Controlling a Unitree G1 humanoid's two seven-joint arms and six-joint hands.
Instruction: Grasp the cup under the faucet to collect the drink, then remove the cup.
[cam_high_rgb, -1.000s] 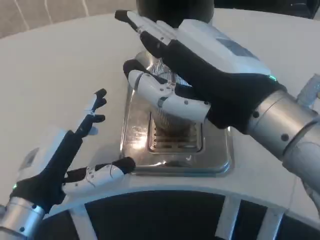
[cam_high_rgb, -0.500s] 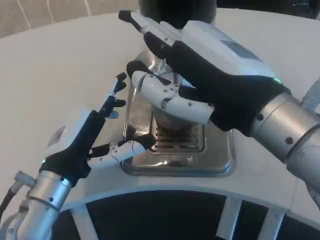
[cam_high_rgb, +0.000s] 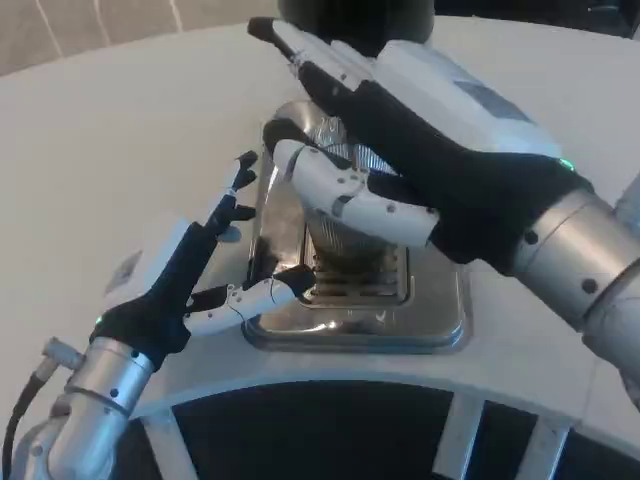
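A ribbed, clear cup (cam_high_rgb: 343, 248) stands on the grate of a shiny steel drip tray (cam_high_rgb: 425, 318), under the dark dispenser (cam_high_rgb: 355, 18). My right hand (cam_high_rgb: 425, 150) lies over the cup and hides most of it. Its fingers reach straight out past the cup's far side, and its thumb lies across the near side. I cannot tell whether the thumb presses on the cup. My left hand (cam_high_rgb: 185, 275) is at the tray's left edge with its fingers spread. Its thumb points over the tray's front left corner, and it holds nothing.
The white table (cam_high_rgb: 120, 130) stretches wide to the left and behind. Its curved front edge (cam_high_rgb: 330, 372) runs just below the tray, with dark space and white struts underneath. The dispenser body stands right behind the cup.
My left hand has moved forward and right from the table's front left to the tray's left edge. My right hand has stayed over the cup, drifting slightly right.
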